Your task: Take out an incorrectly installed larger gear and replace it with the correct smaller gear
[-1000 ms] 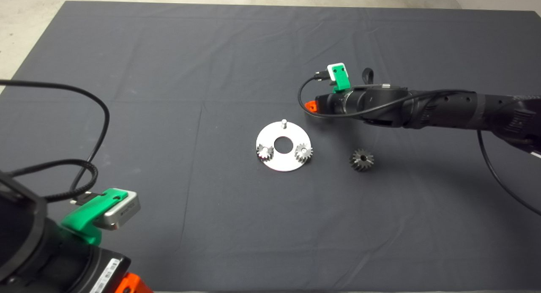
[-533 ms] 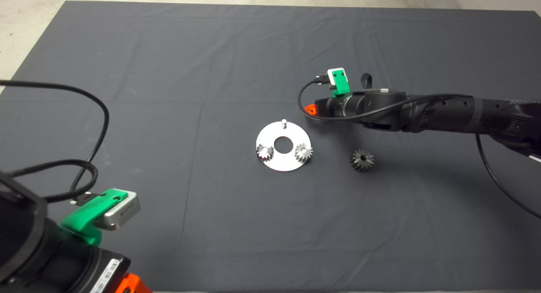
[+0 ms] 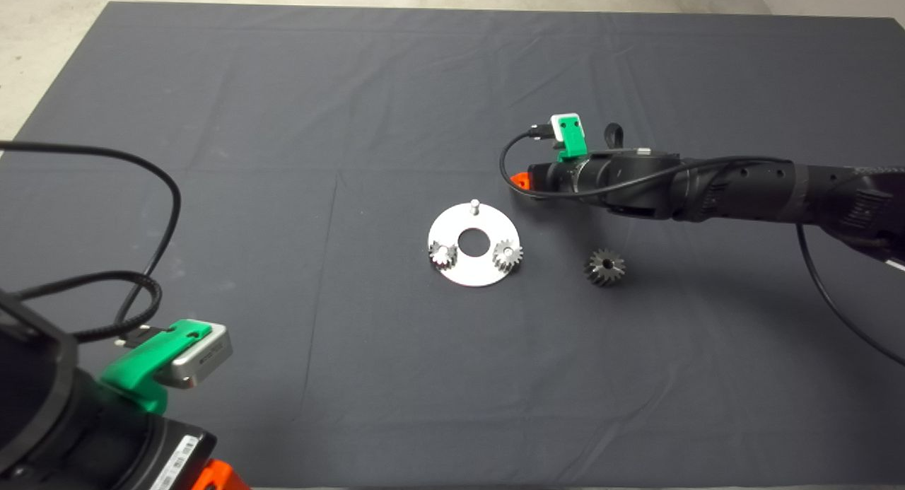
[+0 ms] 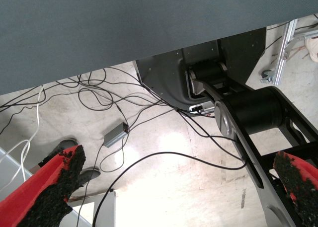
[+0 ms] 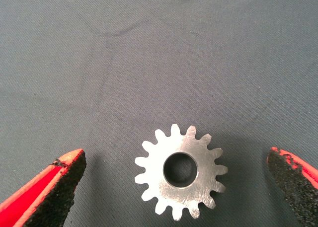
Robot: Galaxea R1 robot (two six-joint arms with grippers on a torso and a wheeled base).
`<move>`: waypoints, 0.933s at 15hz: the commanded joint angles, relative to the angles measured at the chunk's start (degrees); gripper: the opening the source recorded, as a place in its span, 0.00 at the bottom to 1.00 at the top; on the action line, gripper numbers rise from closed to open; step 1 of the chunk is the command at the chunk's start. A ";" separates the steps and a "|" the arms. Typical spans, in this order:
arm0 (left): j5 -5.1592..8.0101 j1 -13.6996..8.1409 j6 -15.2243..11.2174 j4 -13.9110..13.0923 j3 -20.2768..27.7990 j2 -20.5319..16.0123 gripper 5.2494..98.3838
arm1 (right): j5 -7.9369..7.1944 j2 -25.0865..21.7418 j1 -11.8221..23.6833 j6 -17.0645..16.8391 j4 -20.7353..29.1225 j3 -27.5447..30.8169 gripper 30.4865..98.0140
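The smaller gear (image 5: 180, 171), short-toothed with a round centre hole, lies flat on the mat. My right gripper (image 5: 176, 156) hovers over it, open, with one finger well clear on each side. From overhead, that gripper (image 3: 521, 179) sits just beyond and right of the round silver plate (image 3: 452, 230) and hides this gear. The larger gear (image 3: 604, 267), dark with long splayed teeth, rests on the mat to the plate's right. My left gripper (image 4: 174, 187) is parked open at the lower left (image 3: 212, 476).
The plate carries two small silvery gears (image 3: 442, 254) (image 3: 508, 253) on pegs and one bare peg (image 3: 475, 206) at its far edge. The left wrist view shows floor, cables, the robot's base (image 4: 248, 108) and a person's shoe (image 4: 62, 147).
The right arm has sunk slightly toward the mat and settled over the smaller gear. The left arm's wrist dipped a little. The gears and the plate have not moved.
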 commanded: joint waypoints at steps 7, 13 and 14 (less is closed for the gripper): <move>0.20 -0.36 -0.30 -0.38 0.96 -0.32 0.99 | 0.13 0.25 1.40 0.47 -0.87 0.89 0.88; 0.03 -0.36 -0.30 -0.38 0.96 -0.27 0.99 | -0.27 1.04 1.40 0.47 -0.87 2.60 0.74; 0.03 -0.36 -0.30 -0.38 0.96 -0.23 0.99 | -0.22 0.96 1.31 0.47 -0.87 2.65 0.73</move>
